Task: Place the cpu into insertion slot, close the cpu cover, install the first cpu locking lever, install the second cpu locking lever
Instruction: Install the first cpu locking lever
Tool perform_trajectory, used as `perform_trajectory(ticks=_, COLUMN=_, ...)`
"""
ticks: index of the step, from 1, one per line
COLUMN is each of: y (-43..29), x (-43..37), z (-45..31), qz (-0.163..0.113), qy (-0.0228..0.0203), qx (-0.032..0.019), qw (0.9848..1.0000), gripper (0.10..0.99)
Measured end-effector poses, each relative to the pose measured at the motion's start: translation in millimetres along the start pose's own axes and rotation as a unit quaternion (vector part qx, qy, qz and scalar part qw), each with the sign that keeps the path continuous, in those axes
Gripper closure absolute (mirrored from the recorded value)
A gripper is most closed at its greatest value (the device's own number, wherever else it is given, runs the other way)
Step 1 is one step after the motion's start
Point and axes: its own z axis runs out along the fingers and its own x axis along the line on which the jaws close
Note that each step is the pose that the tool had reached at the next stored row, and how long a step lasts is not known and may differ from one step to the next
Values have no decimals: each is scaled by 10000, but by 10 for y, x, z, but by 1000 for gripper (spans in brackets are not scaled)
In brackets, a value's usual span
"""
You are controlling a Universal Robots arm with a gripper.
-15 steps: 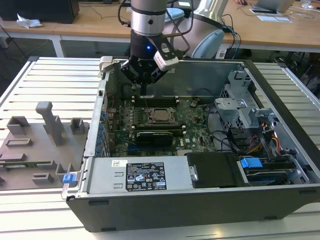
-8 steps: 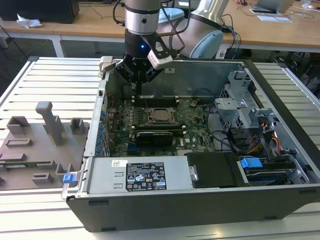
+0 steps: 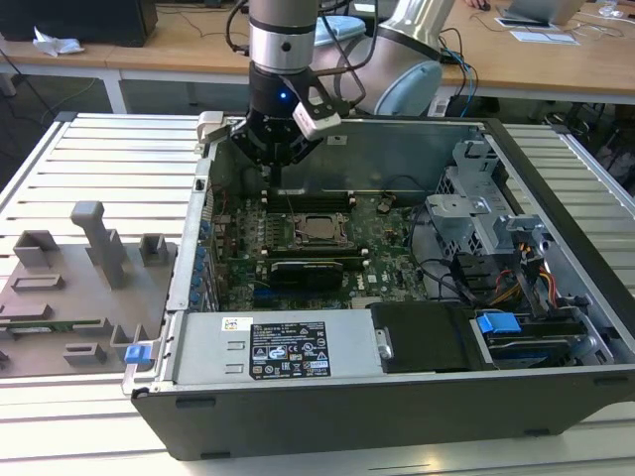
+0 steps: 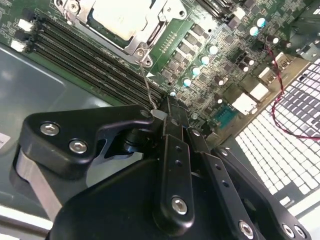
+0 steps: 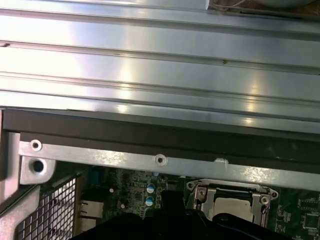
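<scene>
The cpu (image 3: 317, 227) lies in the insertion slot of the green motherboard (image 3: 392, 233), its silver top (image 4: 117, 14) showing through the window of the cpu cover (image 4: 152, 31), which lies flat over it. A thin wire locking lever (image 4: 147, 82) rises from a corner of the socket up to my gripper (image 4: 160, 113), which is shut on the lever's tip. In the exterior view my gripper (image 3: 277, 183) hangs inside the open case, just behind and to the left of the socket. The first wrist view shows the cpu (image 5: 233, 205) and cover frame (image 5: 200, 192) beyond the case rim.
Long black memory slots (image 4: 85, 62) run beside the socket. A black expansion card (image 3: 308, 270) lies in front of it. The power supply (image 3: 278, 347) and drive cage (image 3: 476, 213) crowd the case. Grey fixtures (image 3: 94, 263) stand on the slatted table at the exterior view's left.
</scene>
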Motion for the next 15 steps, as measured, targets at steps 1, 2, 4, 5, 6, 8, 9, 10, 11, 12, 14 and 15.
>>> perform_trajectory(ticks=1, y=-4, x=-46, z=4, qz=0, qy=0, qx=0, qw=10000, gripper=980)
perform_trajectory(ticks=2, y=-8, x=-84, z=5, qz=0, qy=0, qx=0, qw=10000, gripper=980)
perform_trajectory(ticks=4, y=-16, x=-166, z=8, qz=0, qy=2, qx=0, qw=10000, gripper=980)
perform_trajectory(ticks=5, y=-19, x=-196, z=10, qz=0, qy=2, qx=0, qw=10000, gripper=980)
perform_trajectory(ticks=6, y=-21, x=-219, z=10, qz=-1, qy=4, qx=0, qw=10000, gripper=980)
perform_trajectory(ticks=8, y=-25, x=-262, z=13, qz=0, qy=6, qx=-1, qw=10000, gripper=980)
perform_trajectory(ticks=9, y=-27, x=-283, z=15, qz=0, qy=7, qx=-1, qw=10000, gripper=980)
perform_trajectory(ticks=10, y=-29, x=-297, z=17, qz=-1, qy=9, qx=-1, qw=10000, gripper=980)
perform_trajectory(ticks=11, y=-31, x=-325, z=22, qz=-2, qy=11, qx=-1, qw=10000, gripper=980)
perform_trajectory(ticks=12, y=-34, x=-362, z=32, qz=-1, qy=14, qx=-2, qw=10000, gripper=980)
perform_trajectory(ticks=14, y=-34, x=-373, z=55, qz=120, qy=21, qx=-9, qw=9999, gripper=980)
perform_trajectory(ticks=15, y=-34, x=-374, z=63, qz=201, qy=24, qx=-13, qw=9998, gripper=980)
